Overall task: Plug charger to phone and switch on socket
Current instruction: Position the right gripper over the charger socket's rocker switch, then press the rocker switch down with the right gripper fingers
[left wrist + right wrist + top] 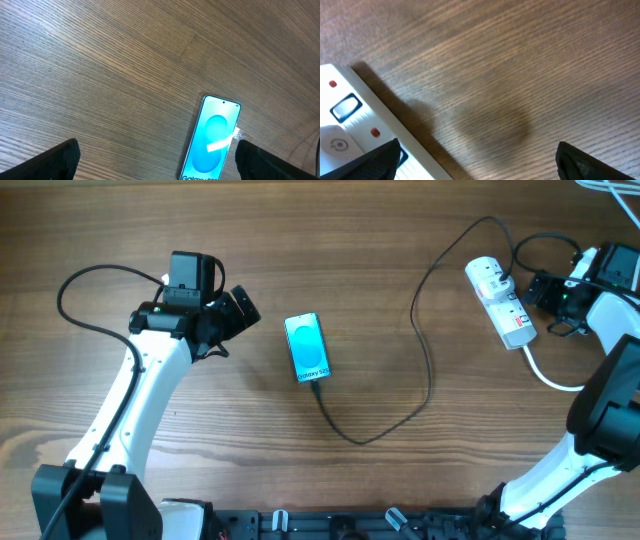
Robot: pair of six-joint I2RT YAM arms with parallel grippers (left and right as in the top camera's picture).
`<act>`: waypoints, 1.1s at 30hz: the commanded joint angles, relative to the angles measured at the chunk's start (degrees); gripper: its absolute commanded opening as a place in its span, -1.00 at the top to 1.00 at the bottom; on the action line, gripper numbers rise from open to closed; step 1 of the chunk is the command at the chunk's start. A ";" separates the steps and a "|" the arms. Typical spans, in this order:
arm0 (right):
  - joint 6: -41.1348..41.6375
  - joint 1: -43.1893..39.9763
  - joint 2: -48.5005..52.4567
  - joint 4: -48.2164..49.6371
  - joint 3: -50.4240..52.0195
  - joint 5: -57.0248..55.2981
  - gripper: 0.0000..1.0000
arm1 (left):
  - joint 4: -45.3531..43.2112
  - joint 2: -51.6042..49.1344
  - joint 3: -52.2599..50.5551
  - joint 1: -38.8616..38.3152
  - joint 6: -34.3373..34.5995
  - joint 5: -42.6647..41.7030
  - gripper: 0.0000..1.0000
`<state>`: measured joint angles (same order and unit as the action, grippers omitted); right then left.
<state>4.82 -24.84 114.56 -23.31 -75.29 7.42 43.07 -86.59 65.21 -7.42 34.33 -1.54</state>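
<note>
Charger [425, 370] seemingly seated in phone [307, 347]; my left gripper [157, 147] and right gripper [478, 146] gape empty, socket [512, 318] switch apparently still to press.

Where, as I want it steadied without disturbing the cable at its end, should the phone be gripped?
Grip the phone across its two long edges, at the half away from the charger, coming straight down. It lies flat, screen up, so only its thin sides offer purchase; the charger meets its near end. The open left pincer is closest.
</note>
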 commanded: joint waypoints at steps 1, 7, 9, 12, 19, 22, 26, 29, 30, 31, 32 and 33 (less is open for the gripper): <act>-1.88 0.92 0.85 -0.09 -1.09 -0.96 -0.99 | -0.15 -0.22 0.35 0.31 -0.90 0.57 -1.00; -1.88 1.60 1.40 -0.22 -1.09 -0.98 -0.99 | -0.13 -0.22 0.35 0.31 -0.92 0.57 -1.00; -2.10 1.77 2.29 -0.31 -1.09 -0.96 -0.99 | -0.15 -0.22 0.35 0.31 -0.92 0.57 -1.00; -1.86 1.99 3.78 -0.09 -1.09 -0.20 -0.99 | -0.13 -0.22 0.35 0.31 -0.90 0.59 -1.00; -1.86 2.03 4.11 -0.55 -1.09 0.37 -0.99 | -0.15 -0.22 0.35 0.31 -0.90 0.57 -1.00; -1.86 2.03 4.11 -1.31 -1.09 2.49 -0.99 | -0.15 -0.22 0.35 0.31 -0.90 0.57 -1.00; -2.45 2.03 4.11 -1.97 -1.09 4.33 -0.99 | -0.15 -0.22 0.35 0.31 -0.90 0.57 -1.00; -3.34 2.19 4.11 -2.73 -1.09 4.33 -0.99 | -0.15 -0.22 0.35 0.31 -0.92 0.59 -1.00; -3.34 2.19 4.11 -2.93 -1.09 4.28 -0.99 | -0.15 -0.22 0.35 0.31 -0.90 0.59 -1.00; -3.54 2.19 4.11 -3.13 -1.09 4.26 -0.99 | -0.15 -0.22 0.35 0.31 -0.90 0.57 -1.00; -3.82 2.19 4.11 -3.34 -1.09 4.26 -0.99 | -0.15 -0.22 0.35 0.31 -0.90 0.57 -1.00; -3.80 2.19 4.11 -3.58 -1.09 4.26 -0.99 | -0.15 -0.22 0.35 0.31 -0.90 0.57 -1.00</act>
<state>3.20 -23.35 117.12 -25.06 -76.66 9.47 43.07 -86.59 65.21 -7.42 34.33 -1.54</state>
